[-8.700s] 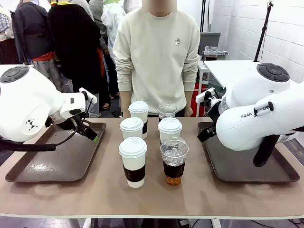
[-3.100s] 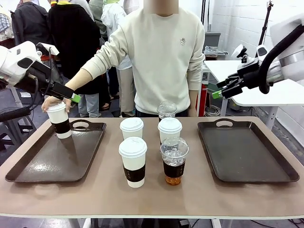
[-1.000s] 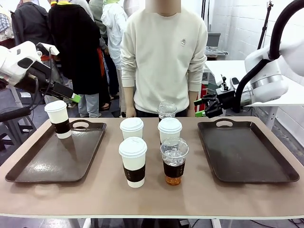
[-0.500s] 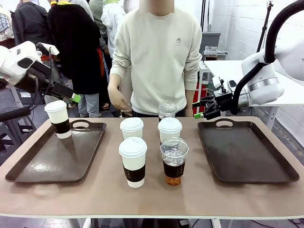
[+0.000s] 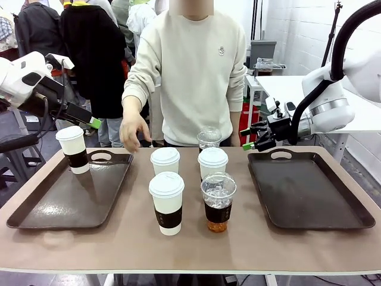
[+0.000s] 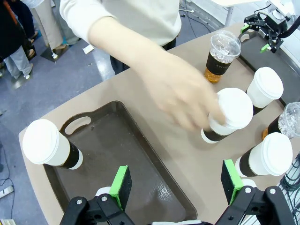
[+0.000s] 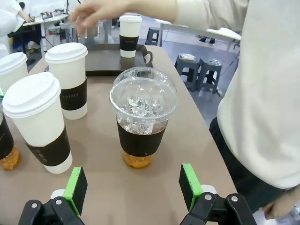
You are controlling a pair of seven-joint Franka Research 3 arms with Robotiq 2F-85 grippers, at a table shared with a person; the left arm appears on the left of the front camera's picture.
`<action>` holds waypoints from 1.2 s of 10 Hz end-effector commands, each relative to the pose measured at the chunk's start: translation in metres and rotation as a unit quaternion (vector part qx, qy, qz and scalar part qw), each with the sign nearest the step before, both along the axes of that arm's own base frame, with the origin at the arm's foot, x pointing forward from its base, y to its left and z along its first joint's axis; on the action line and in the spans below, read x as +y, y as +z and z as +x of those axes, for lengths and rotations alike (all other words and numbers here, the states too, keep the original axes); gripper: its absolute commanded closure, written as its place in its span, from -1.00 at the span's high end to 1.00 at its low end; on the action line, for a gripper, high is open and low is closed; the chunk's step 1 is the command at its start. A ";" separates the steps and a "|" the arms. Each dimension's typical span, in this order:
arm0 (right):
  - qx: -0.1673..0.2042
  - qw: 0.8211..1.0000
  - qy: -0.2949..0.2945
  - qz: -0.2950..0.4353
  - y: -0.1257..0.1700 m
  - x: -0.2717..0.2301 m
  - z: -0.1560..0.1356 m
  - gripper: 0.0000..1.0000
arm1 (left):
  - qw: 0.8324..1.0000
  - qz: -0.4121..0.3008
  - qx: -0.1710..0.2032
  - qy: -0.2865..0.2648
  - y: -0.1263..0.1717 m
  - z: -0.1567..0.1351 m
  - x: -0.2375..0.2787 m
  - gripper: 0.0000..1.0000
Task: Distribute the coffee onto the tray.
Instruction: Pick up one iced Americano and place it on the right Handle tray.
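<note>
Since a second ago the person's hand (image 5: pixel 133 131) has swung out over the far edge of the bench (image 5: pixel 119 244), between the left tray (image 5: pixel 65 202) and the middle cups. Your right tool (image 5: pixel 247 137) has edged nearer the far iced cup (image 5: pixel 209 138).

Both tools stand apart and empty. The left tool (image 5: pixel 92 122) hangs above the left tray's far-left corner, where one paper cup (image 5: pixel 74 150) stands. Three more paper cups (image 5: pixel 167 201) and the near iced cup (image 5: pixel 218 202) wait mid-bench, and the right tray (image 5: pixel 309 190) is bare.

Watch two things, I'd judge:
- **The hand:** it blurs over a paper cup in the left wrist view, so lowering the left tool now could strike it.
- **The far iced cup:** its clear wall may buckle, or its dome pop, under a hard squeeze. A paper cup stands just beside it, where you could clip it.
</note>
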State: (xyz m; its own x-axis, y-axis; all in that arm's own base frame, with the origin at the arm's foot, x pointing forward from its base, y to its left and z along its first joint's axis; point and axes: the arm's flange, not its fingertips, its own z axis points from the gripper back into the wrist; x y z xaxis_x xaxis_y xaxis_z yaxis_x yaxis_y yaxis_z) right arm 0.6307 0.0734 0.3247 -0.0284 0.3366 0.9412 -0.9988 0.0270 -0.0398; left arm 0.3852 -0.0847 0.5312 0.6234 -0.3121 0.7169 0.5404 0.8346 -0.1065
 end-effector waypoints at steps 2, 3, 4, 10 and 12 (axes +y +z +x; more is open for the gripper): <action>0.007 1.000 0.009 0.027 -0.016 0.012 0.019 1.00 | 1.000 -0.006 0.001 0.001 -0.001 0.001 0.001 1.00; 0.009 0.999 0.010 0.029 -0.021 0.016 0.023 1.00 | 1.000 -0.006 0.001 0.001 -0.001 0.001 0.001 1.00; 0.009 0.999 0.006 0.031 -0.025 0.019 0.026 1.00 | 1.000 -0.006 0.001 0.001 -0.001 0.001 0.001 1.00; 0.021 0.998 0.026 0.046 -0.039 0.055 0.047 1.00 | 1.000 -0.006 0.001 0.001 -0.001 0.001 0.001 1.00; 0.029 0.998 0.037 0.047 -0.042 0.063 0.051 1.00 | 1.000 -0.006 0.001 0.001 -0.001 0.001 0.001 1.00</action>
State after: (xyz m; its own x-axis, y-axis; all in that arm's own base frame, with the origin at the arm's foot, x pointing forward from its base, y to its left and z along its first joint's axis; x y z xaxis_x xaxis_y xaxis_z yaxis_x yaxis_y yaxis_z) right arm 0.6706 0.1330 0.2822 -0.0196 0.2512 0.9677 -0.9995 -0.0297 -0.0125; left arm 0.3851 -0.0847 0.5312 0.6233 -0.3122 0.7169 0.5403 0.8347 -0.1063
